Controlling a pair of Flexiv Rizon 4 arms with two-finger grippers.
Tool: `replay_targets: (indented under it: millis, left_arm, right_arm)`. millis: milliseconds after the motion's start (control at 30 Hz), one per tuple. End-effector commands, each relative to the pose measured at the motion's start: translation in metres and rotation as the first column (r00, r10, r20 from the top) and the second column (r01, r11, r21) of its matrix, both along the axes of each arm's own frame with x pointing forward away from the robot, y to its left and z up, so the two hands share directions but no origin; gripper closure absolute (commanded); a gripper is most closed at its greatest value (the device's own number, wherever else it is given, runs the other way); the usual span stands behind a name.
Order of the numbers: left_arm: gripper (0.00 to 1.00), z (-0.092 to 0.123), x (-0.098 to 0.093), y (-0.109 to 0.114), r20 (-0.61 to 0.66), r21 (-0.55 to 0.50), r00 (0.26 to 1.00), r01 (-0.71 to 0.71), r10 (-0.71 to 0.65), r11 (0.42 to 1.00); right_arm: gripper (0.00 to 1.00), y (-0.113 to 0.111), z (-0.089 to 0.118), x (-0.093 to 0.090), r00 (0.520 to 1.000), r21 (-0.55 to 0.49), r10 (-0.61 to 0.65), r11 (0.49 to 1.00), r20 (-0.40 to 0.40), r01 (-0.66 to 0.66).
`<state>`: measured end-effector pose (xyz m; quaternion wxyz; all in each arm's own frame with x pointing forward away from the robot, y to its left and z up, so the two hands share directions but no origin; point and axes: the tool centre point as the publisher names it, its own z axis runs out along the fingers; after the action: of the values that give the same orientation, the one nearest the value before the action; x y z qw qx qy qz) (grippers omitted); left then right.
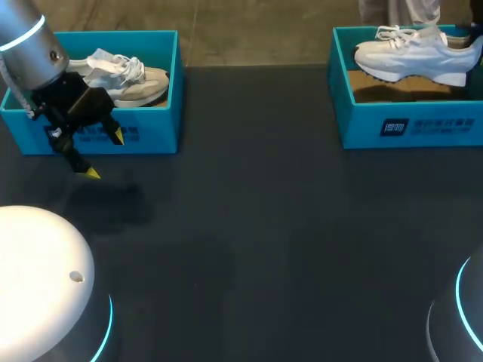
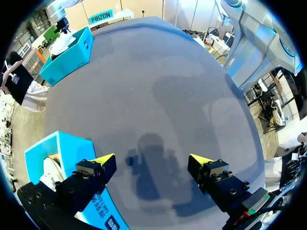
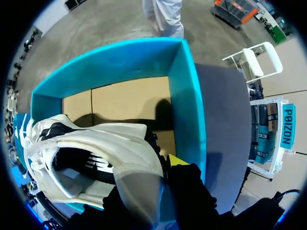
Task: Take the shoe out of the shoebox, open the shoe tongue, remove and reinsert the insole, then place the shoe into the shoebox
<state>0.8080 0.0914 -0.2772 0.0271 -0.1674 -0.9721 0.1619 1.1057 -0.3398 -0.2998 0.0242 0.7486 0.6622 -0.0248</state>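
Observation:
A white shoe (image 1: pixel 415 53) hangs in the teal shoebox (image 1: pixel 407 124) at the back right, its sole just over the cardboard floor. My right gripper (image 3: pixel 163 167) is shut on the shoe's heel collar (image 3: pixel 139 163); one yellow tip shows outside the heel and the other finger is hidden by the shoe. The shoe's open mouth is right at the gripper and its laces (image 3: pixel 33 143) point away. My left gripper (image 1: pixel 104 154) hangs open and holding nothing in front of the left teal shoebox (image 1: pixel 151 139), over bare table (image 2: pixel 151 160).
The left shoebox holds a beige and white shoe (image 1: pixel 124 79), also seen beside my left fingers (image 2: pixel 48 170). Dark table (image 1: pixel 264 226) stretches between the two boxes. My arms' rounded bases stand at the front left (image 1: pixel 38 279) and front right (image 1: pixel 460 317).

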Motion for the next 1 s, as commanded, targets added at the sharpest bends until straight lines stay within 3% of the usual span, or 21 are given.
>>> replay_targets:
  millis: [33,400,1000]
  left_arm:
    - [0.0,0.0,0.0,0.0,0.0,0.002,1.0,0.0,0.0,1.0]
    - [0.0,0.0,0.0,0.0,0.0,0.002,1.0,0.0,0.0,1.0]
    - [0.0,0.0,0.0,0.0,0.0,0.002,1.0,0.0,0.0,1.0]
  right_arm:
    - [1.0,0.0,-0.002,-0.007,1.0,-0.002,0.006,1.0,0.011,-0.006]
    - [1.0,-0.006,0.007,-0.026,1.0,-0.021,0.014,1.0,0.021,-0.014]
    - [1.0,-0.003,-0.009,-0.049,0.998,-0.048,0.055,0.997,-0.008,-0.055]
